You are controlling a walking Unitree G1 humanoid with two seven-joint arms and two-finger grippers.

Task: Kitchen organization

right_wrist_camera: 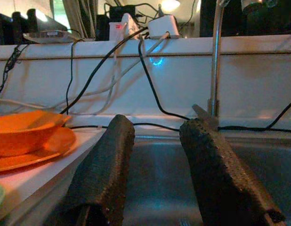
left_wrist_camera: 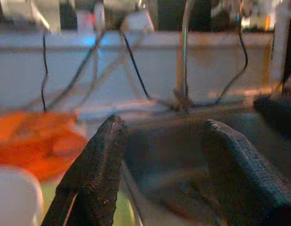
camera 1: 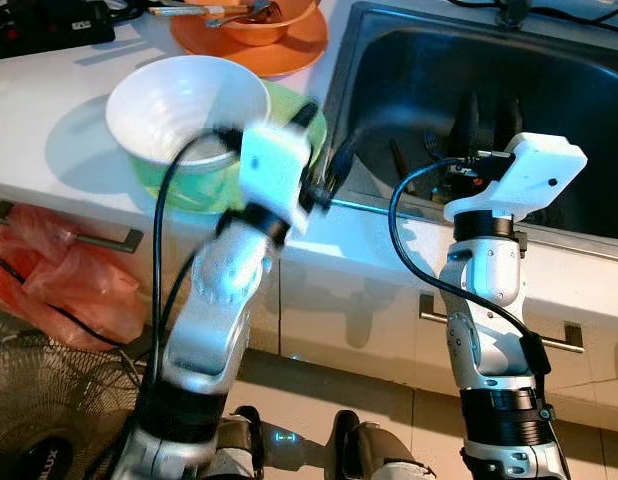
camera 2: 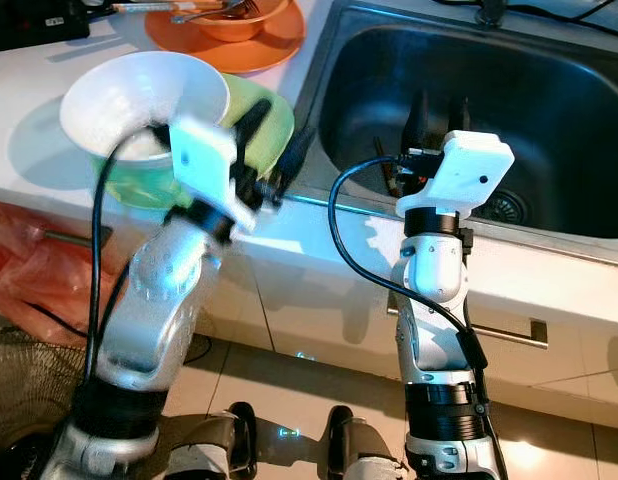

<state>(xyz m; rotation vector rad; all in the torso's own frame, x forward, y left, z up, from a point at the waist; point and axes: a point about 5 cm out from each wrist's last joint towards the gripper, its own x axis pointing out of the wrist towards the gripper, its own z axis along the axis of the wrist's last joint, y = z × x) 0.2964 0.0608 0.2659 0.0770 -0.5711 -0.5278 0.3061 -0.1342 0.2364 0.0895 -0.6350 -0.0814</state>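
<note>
Left gripper (camera 1: 327, 150) fingers spread, empty, tips over the steel sink (camera 1: 409, 60) edge; white ribbed bowl (camera 1: 186, 105) on green plate (camera 1: 279, 110) just beside them. Right gripper (camera 2: 439, 115) fingers spread, empty, inside the sink. Orange bowl (right_wrist_camera: 23, 134) on orange plate (right_wrist_camera: 56, 146) beyond the fingers.

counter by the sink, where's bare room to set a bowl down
Bare white counter lies left of the white bowl, toward the black box at the back. The strip between the green plate and the sink is crowded by the left gripper. The orange plate fills the back.
</note>
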